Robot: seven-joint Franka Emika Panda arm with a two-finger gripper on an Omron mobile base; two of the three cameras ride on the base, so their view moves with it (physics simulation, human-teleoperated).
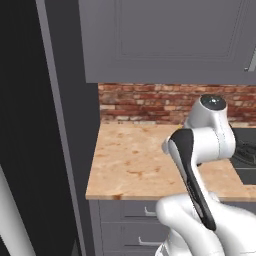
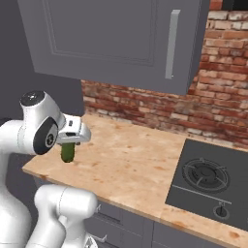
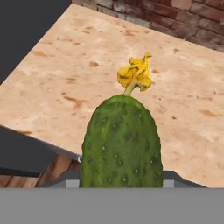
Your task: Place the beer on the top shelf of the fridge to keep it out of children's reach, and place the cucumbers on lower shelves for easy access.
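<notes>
Fridge (image 1: 30,125): dark wall at far left; the swing toward it risks clipping its edge.
Counter (image 2: 140,164): near edge lies below the load, so a drop falls to the floor.
Gripper (image 2: 69,143): fingers clamped on the cucumber.
Cucumber (image 3: 121,144): hangs lengthwise from the grip, yellow flower outward; may slip.

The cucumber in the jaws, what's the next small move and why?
Probably swing the arm left toward the fridge. The gripper holds the cucumber hanging above the wooden counter, near its left edge, so it is lifted and ready to carry; a lower shelf is the goal, though no shelf is visible yet.
</notes>
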